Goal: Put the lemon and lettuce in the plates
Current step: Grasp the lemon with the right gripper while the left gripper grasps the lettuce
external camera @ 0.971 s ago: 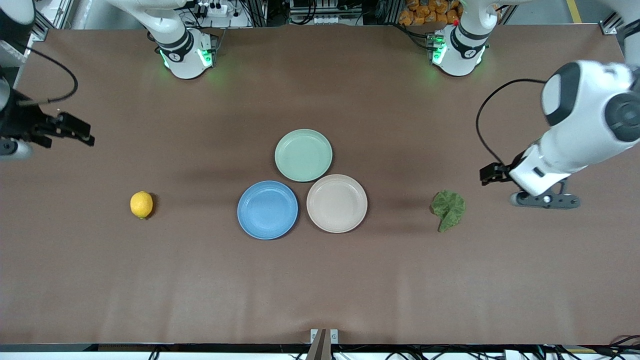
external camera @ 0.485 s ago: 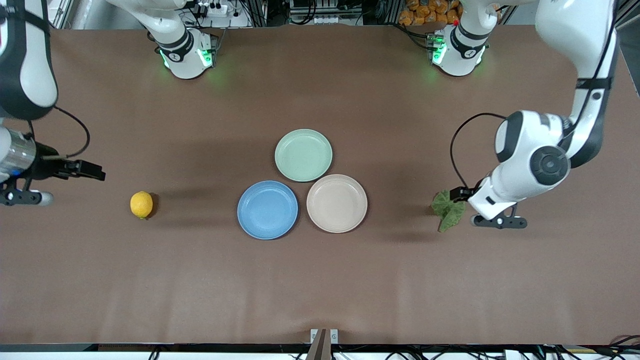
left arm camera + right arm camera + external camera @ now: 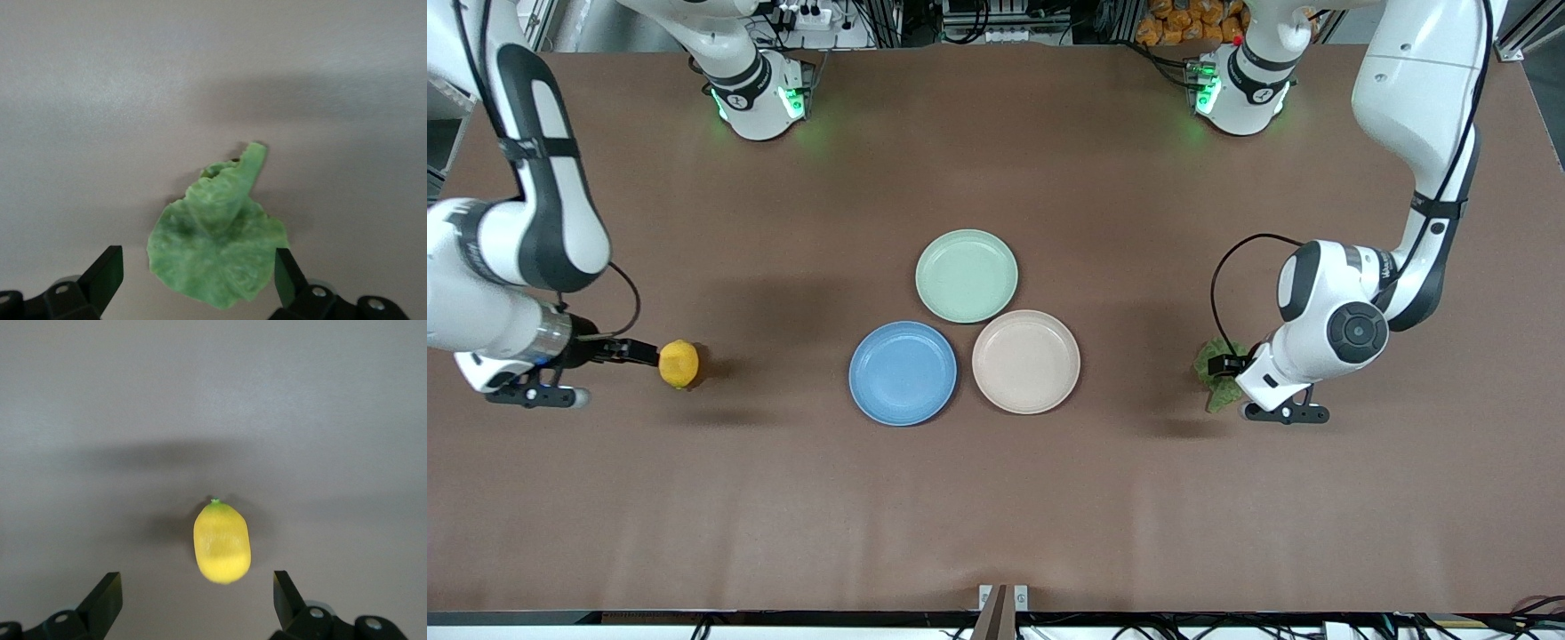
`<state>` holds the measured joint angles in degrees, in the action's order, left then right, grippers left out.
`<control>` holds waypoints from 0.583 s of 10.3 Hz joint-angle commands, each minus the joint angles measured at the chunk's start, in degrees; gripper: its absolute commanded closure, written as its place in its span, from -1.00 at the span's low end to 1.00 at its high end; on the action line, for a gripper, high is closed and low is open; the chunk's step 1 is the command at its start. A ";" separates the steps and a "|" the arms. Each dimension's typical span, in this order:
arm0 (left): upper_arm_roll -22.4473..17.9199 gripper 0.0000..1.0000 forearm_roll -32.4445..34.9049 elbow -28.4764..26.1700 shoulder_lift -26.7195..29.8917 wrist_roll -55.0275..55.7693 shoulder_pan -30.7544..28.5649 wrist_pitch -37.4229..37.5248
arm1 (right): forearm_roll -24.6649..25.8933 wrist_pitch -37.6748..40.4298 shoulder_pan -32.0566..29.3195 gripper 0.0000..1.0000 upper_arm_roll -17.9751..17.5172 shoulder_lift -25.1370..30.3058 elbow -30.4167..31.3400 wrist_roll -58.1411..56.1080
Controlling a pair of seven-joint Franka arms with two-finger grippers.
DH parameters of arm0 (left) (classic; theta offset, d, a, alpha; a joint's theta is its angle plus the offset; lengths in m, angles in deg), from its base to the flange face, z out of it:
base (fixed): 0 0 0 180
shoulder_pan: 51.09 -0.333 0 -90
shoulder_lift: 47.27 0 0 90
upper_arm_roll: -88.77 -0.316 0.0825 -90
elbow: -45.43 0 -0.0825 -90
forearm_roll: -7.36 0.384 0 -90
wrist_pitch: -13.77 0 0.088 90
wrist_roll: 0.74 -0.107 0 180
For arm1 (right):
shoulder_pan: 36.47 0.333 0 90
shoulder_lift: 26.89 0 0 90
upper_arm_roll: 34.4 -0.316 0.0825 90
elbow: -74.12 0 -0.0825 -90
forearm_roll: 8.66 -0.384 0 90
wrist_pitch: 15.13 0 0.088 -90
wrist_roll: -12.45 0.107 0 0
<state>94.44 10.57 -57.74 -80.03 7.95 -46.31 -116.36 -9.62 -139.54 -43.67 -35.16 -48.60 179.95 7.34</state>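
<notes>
The yellow lemon [image 3: 679,364] [image 3: 222,543] lies on the table toward the right arm's end. My right gripper [image 3: 639,353] [image 3: 197,592] is open just short of it, with the lemon ahead of the two fingers and not between them. The green lettuce [image 3: 1210,363] [image 3: 217,250] lies toward the left arm's end. My left gripper [image 3: 1232,364] [image 3: 198,272] is open low over it, a finger on each side of the leaf's wide part. The blue plate [image 3: 903,373] and the beige-pink plate [image 3: 1025,362] sit empty side by side at mid-table.
A pale green plate [image 3: 967,276], also empty, sits close to both other plates and lies farther from the front camera. The brown table [image 3: 996,516] is bare between the plates and each item. Both arm bases stand along the table's top edge.
Both arms swung in and came down. The right gripper travelled from the table's end up to the lemon. The left gripper moved from beside the lettuce to over it.
</notes>
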 commanded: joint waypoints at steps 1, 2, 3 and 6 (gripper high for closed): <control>0.21 -0.75 1.54 0.43 -2.13 0.71 -0.39 -2.22 | 0.25 -8.19 -2.02 -1.00 -0.29 -2.62 3.22 -7.79; 0.12 -0.65 1.54 0.52 -2.74 0.71 -0.22 -2.66 | 0.16 -10.40 -2.21 -1.00 -0.29 -3.94 3.85 -7.81; 0.04 -0.56 1.98 0.52 -3.36 0.80 -0.21 -3.45 | -0.36 -10.68 -2.56 -1.00 -0.29 -5.26 3.85 -7.73; 0.03 0.49 1.98 0.78 -4.86 0.89 -0.04 -4.95 | -0.63 -12.36 -2.82 -1.00 -0.29 -8.69 3.77 -7.46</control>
<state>94.46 10.89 -57.71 -84.09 7.95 -46.53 -120.40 -9.70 -150.90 -45.83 -34.88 -56.43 183.67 0.60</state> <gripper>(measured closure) 0.300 0.000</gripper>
